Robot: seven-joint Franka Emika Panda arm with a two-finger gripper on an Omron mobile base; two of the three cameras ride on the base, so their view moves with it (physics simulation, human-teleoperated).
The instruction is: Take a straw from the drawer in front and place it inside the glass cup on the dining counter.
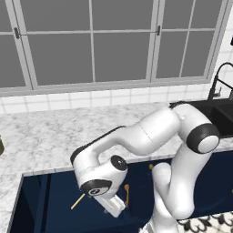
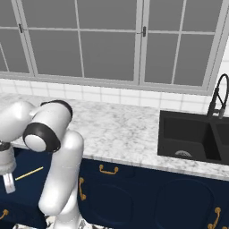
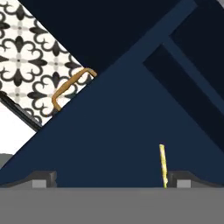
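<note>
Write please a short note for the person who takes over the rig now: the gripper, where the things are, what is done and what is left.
Gripper: open, holding nothing, held above the open drawer.
Thin pale yellow straw: lies flat on the floor of the wide dark navy drawer, near one fingertip in the hand view, between the fingers.
Small brass handle: on the drawer front, above the patterned floor tiles.
Done: drawer is open, the hand is over the straw.
Left: centre on the straw, grasp it, lift it, carry it to the glass cup on the dining counter and put it inside.
</note>
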